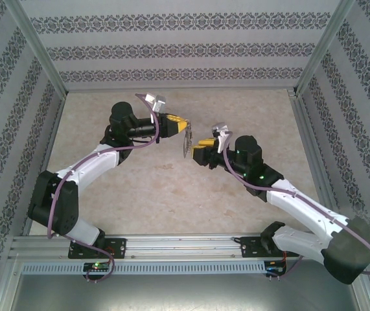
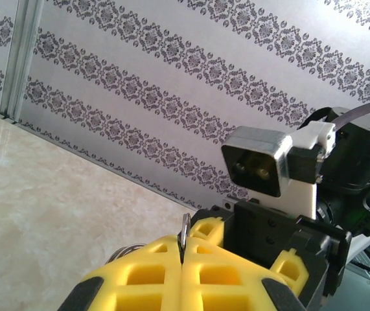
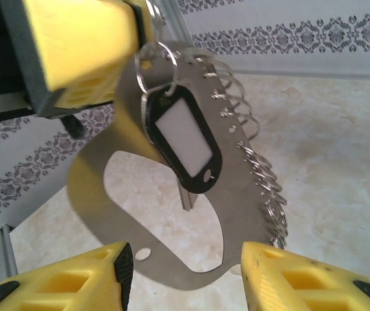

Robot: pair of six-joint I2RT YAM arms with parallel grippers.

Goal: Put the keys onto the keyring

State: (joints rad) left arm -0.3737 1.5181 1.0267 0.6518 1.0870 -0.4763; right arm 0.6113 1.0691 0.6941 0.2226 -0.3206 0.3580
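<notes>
Two grippers meet above the middle of the table (image 1: 172,201). The left gripper (image 2: 183,249) has its two yellow, waffle-moulded fingers pressed together on the keyring (image 2: 184,230), which the left wrist view presents edge-on as a thin metal sliver. The right gripper (image 3: 185,254) has its two yellow fingers (image 3: 74,282) standing apart. The lower curve of the keyring (image 3: 100,175) hangs between them with a gap on each side.

From above, the left gripper (image 1: 179,125) and the right gripper (image 1: 199,146) face each other tip to tip. The keyring (image 1: 186,144) reads there as one thin dark grey upright sliver between them, clear of the table.

The right wrist view gives the face of the keyring. It is one flat, matt grey metal plate cut as an elongated loop, with one small hole near its lower edge. A row of fine wire rings (image 3: 262,172) fringes its right side, too overlapped to count exactly.

One split ring (image 3: 155,65) at the top carries one glossy black oblong tag (image 3: 185,139) with a white label window. The short metal shank of one key (image 3: 188,197) shows below the tag, lying against the plate.

The left wrist view also shows the grey wrist camera (image 2: 259,165) of the right arm. Pale, marble-veined table and damask-striped walls (image 1: 172,52) surround the scene.
</notes>
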